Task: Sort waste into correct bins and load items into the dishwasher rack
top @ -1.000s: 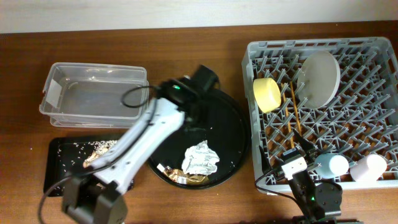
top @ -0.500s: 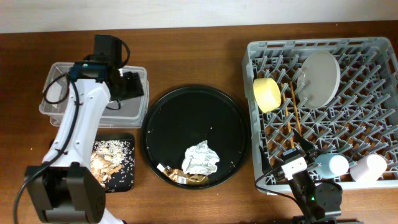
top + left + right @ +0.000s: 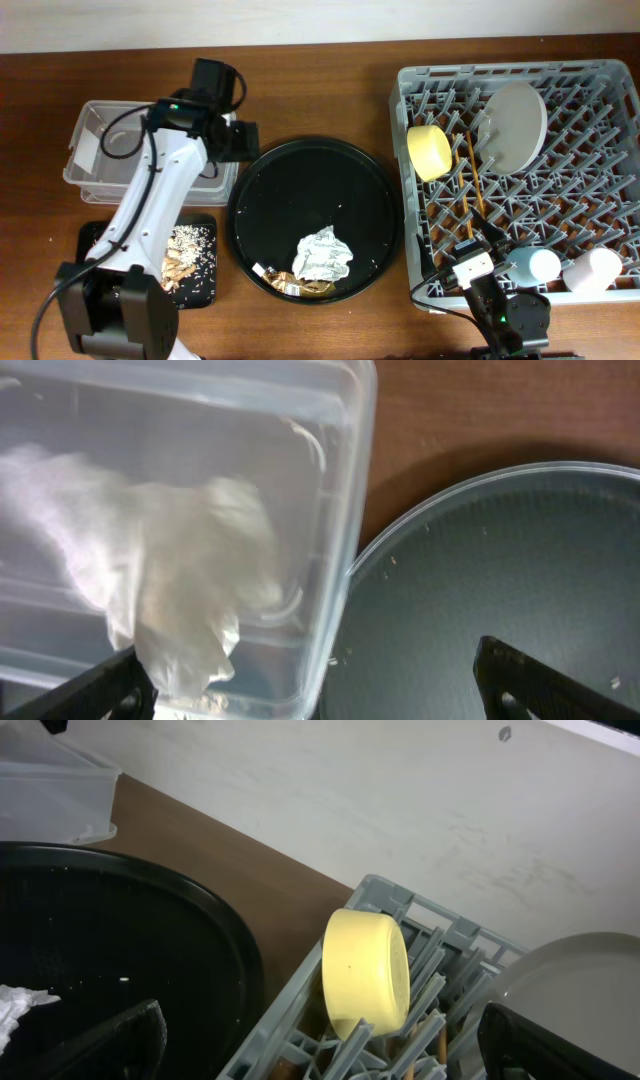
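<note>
**Colleague:** What does the overhead view show?

**Operator:** A brown wooden counter (image 3: 40,80). At 9 o'clock sits the clear tub (image 3: 100,170), and my left gripper (image 3: 236,140) hangs over its 3 o'clock rim. At 8 o'clock the flat black tray (image 3: 200,288) holds food scraps (image 3: 180,258). In the centre, a round black tray (image 3: 330,170) carries a crumpled napkin (image 3: 322,253) at its 6 o'clock, with a foil wrapper (image 3: 300,287) just beside it. At 3 o'clock the dishwasher rack (image 3: 590,180) holds the yellow bowl (image 3: 430,150), plate (image 3: 513,125), chopsticks (image 3: 470,180), blue cup (image 3: 535,265) and pink cup (image 3: 597,268).

**Colleague:** And the left wrist?

**Operator:** My jaws are spread wide with a white napkin at the left finger. The napkin (image 3: 170,590), blurred, shows over the tub at 9 o'clock.

**Colleague:** The right wrist?

**Operator:** The right gripper (image 3: 320,1015) also has its jaws wide apart, but empty. It faces the bowl at the rack's edge.

**Colleague:** Which step is this?

**Operator:** I judge the rack loaded and the waste sorting under way. Next I would swing the left arm toward 4 o'clock and lower the open jaws over the crumpled napkin. They should close on the napkin alone, leaving the wrapper.
</note>
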You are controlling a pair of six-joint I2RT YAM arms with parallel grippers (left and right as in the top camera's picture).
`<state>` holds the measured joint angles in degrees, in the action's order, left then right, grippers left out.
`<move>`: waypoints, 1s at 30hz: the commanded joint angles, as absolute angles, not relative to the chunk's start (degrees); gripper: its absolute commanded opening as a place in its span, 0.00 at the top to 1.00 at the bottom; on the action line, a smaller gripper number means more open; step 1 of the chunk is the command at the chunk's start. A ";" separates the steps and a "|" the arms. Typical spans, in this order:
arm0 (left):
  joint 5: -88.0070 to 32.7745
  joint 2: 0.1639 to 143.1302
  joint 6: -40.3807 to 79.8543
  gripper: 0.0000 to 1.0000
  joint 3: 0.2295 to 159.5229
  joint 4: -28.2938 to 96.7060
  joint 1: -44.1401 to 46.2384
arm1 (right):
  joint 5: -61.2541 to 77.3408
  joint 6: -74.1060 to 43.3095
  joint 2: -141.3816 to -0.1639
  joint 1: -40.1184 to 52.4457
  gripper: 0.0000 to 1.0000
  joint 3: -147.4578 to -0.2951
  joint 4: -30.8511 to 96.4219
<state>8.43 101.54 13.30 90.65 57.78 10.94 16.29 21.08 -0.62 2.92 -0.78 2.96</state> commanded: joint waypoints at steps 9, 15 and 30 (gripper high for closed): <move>-5.10 100.66 8.54 0.23 91.02 58.37 2.15 | 15.81 20.75 -0.32 2.55 0.02 -0.32 3.01; -6.57 100.92 7.09 0.00 91.02 58.63 -0.71 | 15.81 20.75 -0.32 2.55 0.02 -0.32 3.01; -18.13 89.76 0.73 0.00 91.02 78.13 12.21 | 15.81 20.75 -0.32 2.55 0.02 -0.32 3.01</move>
